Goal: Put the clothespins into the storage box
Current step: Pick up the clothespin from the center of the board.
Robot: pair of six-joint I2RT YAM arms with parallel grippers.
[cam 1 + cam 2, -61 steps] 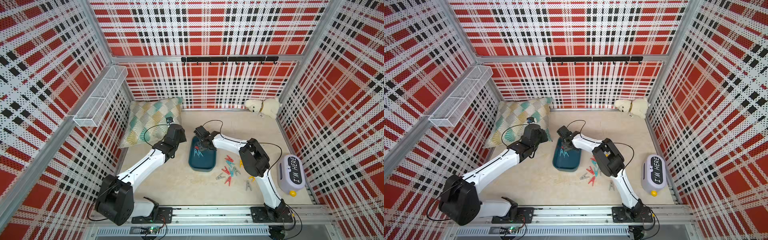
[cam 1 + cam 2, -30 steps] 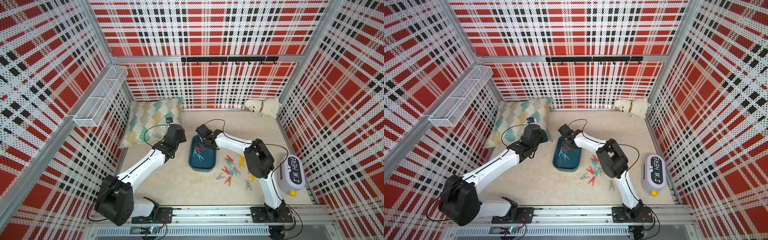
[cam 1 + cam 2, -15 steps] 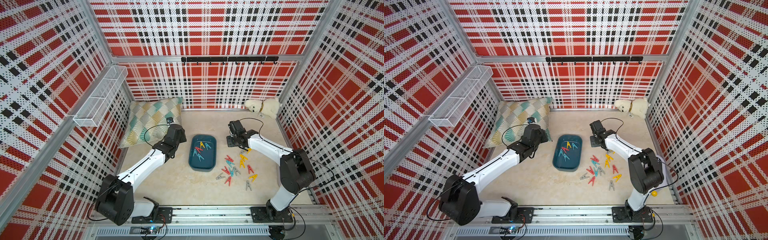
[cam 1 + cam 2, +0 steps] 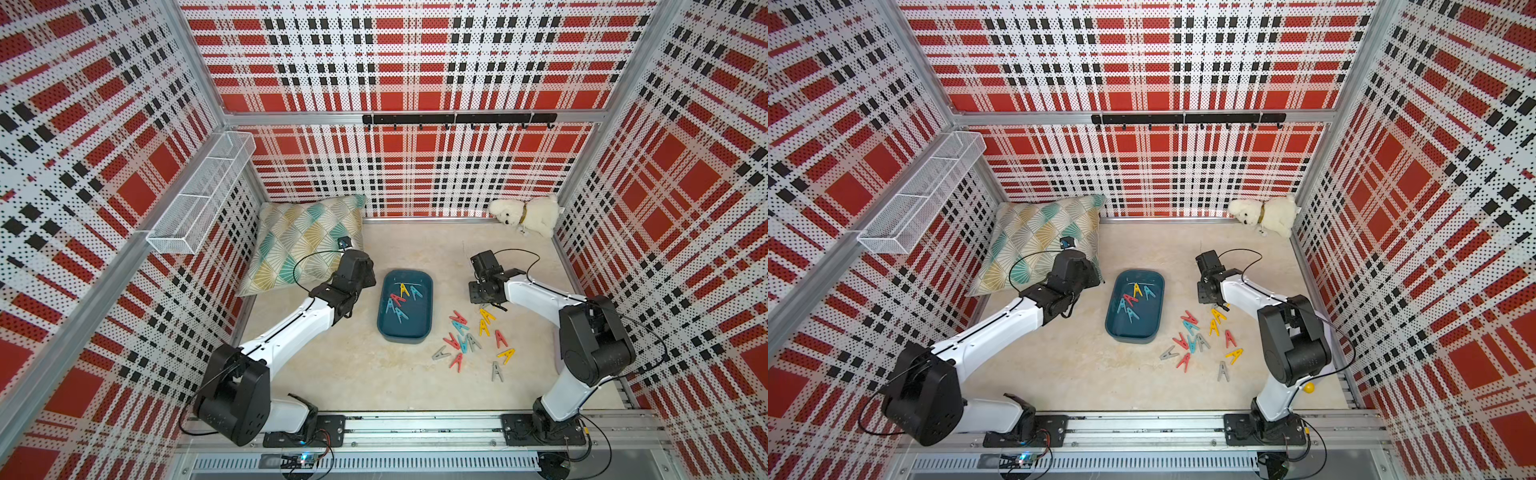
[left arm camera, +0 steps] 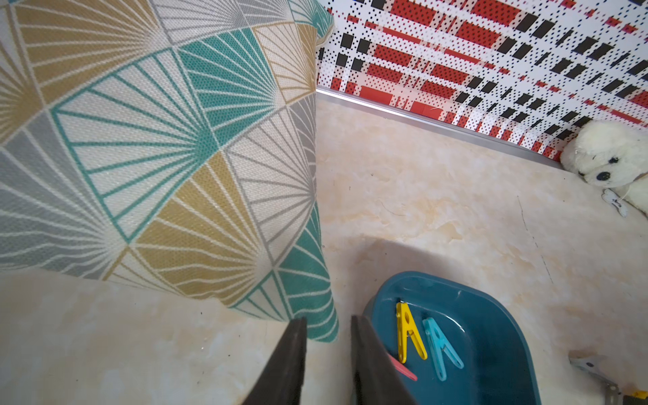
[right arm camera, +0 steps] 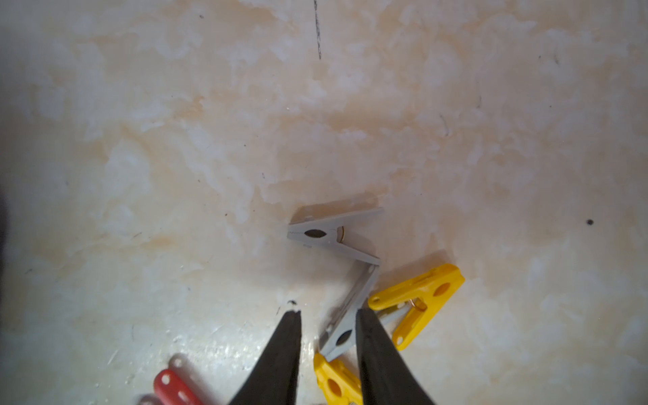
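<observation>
The storage box (image 4: 411, 330) is sitting mid-surface (image 4: 353, 374), with several clothespins (image 4: 398, 301) lying inside it. More loose clothespins (image 4: 469, 338) are lying scattered at its four o'clock. The right gripper (image 6: 328, 312) is hanging over that cluster's twelve o'clock end, its fingers (image 6: 280, 350) parted and empty, a grey clothespin (image 6: 354, 298) lying on the surface below the gap. The left gripper (image 5: 329, 318) is hovering at the box's ten o'clock, fingers slightly parted, grasping nothing.

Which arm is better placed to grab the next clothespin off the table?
Right. The right gripper hovers open over the loose clothespins, a grey clothespin below it. The left gripper is left of the storage box, by the pillow.
</observation>
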